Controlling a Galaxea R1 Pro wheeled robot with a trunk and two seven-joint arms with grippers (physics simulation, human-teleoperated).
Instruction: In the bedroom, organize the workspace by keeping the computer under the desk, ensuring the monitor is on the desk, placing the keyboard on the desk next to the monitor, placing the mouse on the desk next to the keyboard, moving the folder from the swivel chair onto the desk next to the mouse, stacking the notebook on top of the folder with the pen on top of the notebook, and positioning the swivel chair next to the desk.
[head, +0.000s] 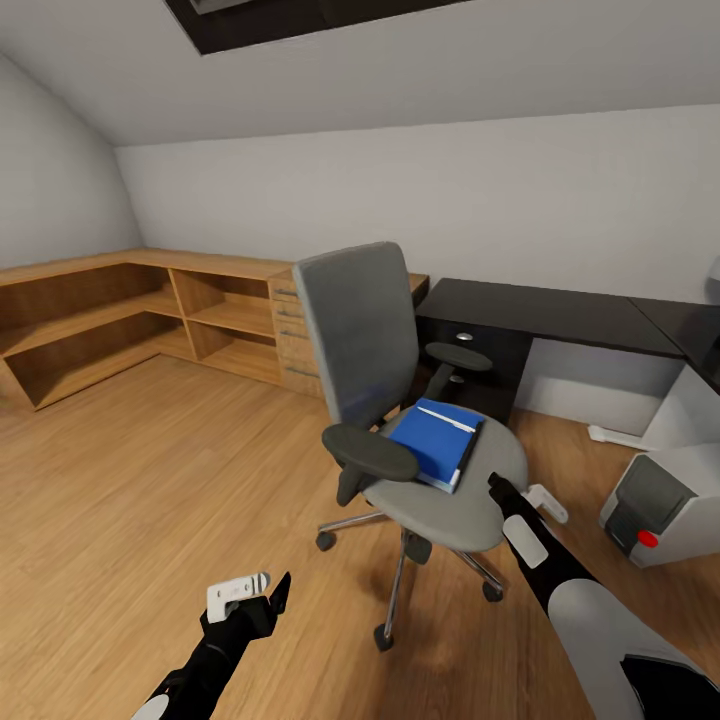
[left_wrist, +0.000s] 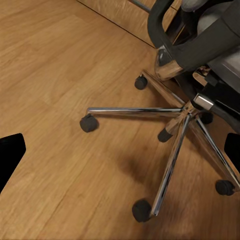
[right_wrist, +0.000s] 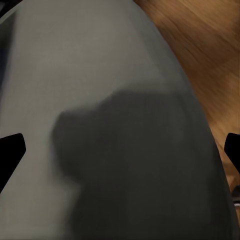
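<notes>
The grey swivel chair (head: 365, 330) stands on the wood floor in front of the black desk (head: 560, 310). On its seat lies the blue folder (head: 430, 440), with the thin white pen (head: 447, 419) on top of it and a dark strip along its right edge. My right gripper (head: 520, 495) is open and hovers at the seat's front right edge; the right wrist view has the grey seat (right_wrist: 100, 75) close under it (right_wrist: 120, 150). My left gripper (head: 255, 592) hangs open and low over the floor, left of the chrome chair base (left_wrist: 175, 125). The grey computer (head: 665, 500) stands on the floor at the right.
Light wooden shelving (head: 120, 310) with a drawer stack (head: 290, 335) runs along the back left wall. A black drawer unit (head: 480, 350) sits under the desk behind the chair. A white desk foot (head: 615, 435) lies on the floor near the computer. Open floor spreads to the left.
</notes>
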